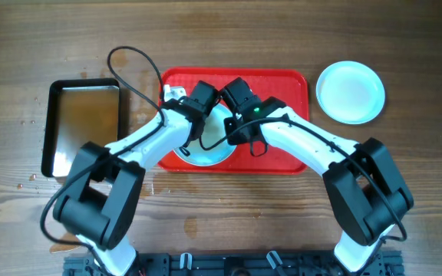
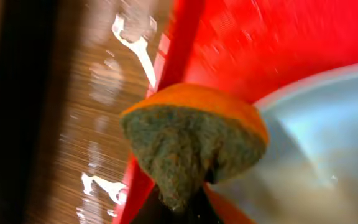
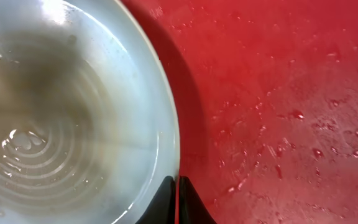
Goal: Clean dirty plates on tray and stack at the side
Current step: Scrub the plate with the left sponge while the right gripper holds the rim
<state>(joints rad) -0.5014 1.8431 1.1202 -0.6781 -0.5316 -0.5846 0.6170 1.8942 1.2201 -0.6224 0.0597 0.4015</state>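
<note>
One white plate (image 1: 212, 147) lies on the left part of the red tray (image 1: 282, 115). My left gripper (image 1: 198, 100) is shut on an orange sponge with a green scouring side (image 2: 191, 140), held over the plate's left rim (image 2: 328, 137) and the tray's edge (image 2: 241, 43). My right gripper (image 1: 235, 116) is shut on the plate's right rim, its black fingertips (image 3: 177, 199) pinching the edge. The plate (image 3: 61, 124) is wet, with ripples of water and no smear showing. Another white plate (image 1: 350, 92) lies on the table right of the tray.
A black-rimmed metal pan (image 1: 83, 126) stands left of the tray. Water drops lie on the wood (image 2: 135, 50) between pan and tray and on the tray's surface (image 3: 278, 93). Both arms cross over the tray's side edges.
</note>
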